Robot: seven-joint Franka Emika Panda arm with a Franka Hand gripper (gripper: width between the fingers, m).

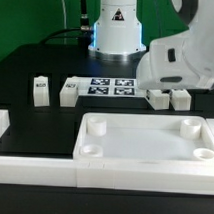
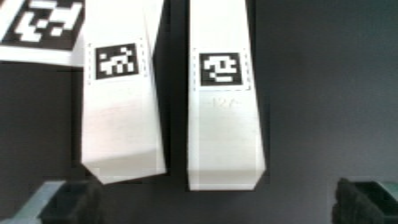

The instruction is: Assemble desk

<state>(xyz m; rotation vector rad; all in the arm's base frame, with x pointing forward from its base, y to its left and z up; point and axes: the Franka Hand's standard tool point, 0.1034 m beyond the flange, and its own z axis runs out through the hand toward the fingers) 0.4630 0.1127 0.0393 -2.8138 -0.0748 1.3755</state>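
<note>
Gripper (image 2: 214, 206) spread wide, hovered above a leg (image 2: 228, 110) lying just beside its twin (image 2: 128, 110), middle right of the exterior view; risked pinching both, so narrow the gap.

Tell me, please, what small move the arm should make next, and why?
Probably lower the claw toward the leg roughly in line with its middle. The claw is open and empty, and the desk top shows bare corner holes, so a leg is needed. The other leg lies close beside it, so go carefully.
</note>
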